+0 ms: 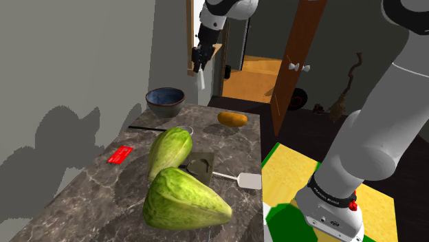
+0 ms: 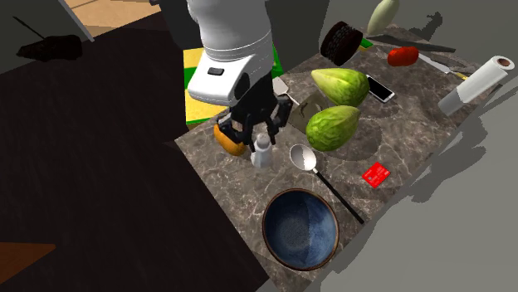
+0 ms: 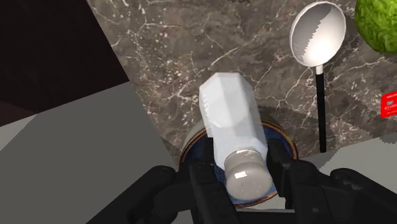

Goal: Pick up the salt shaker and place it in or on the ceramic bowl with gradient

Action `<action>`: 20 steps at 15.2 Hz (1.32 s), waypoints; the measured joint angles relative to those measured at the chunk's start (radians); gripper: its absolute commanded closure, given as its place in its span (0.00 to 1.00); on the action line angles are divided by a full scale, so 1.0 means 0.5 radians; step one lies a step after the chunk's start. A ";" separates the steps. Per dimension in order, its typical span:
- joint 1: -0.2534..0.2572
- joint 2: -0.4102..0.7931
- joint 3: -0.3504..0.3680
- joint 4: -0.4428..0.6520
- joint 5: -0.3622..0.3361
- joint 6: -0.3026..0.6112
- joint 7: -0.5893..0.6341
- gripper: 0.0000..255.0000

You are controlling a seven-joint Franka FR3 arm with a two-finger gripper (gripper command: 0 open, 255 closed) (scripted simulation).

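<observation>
The pincer (image 3: pixel 242 168) pinches the white salt shaker (image 3: pixel 229 114) aloft above the counter (image 2: pixel 241 191); blue bowl (image 2: pixel 300 232) nearby.

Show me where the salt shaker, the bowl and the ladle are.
salt shaker (image 3: pixel 230 121), wrist view, its white body.
bowl (image 2: pixel 300 231), second exterior view, blue inside.
ladle (image 3: pixel 318 39), wrist view, its cup.

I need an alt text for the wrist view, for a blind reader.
The black claw clasps a white salt shaker, with a blue bowl partly hidden behind it. A ladle lies on the marble counter.
</observation>
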 measured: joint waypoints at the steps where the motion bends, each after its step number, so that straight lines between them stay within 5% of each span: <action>1: 0.007 0.061 0.008 0.082 -0.001 -0.019 0.018 1.00; 6: 0.041 0.433 0.039 0.621 -0.010 -0.179 0.109 1.00; 13: 0.080 1.110 0.068 1.680 -0.030 -0.550 0.239 1.00; 20: 0.089 1.129 0.071 1.537 -0.027 -0.387 0.230 1.00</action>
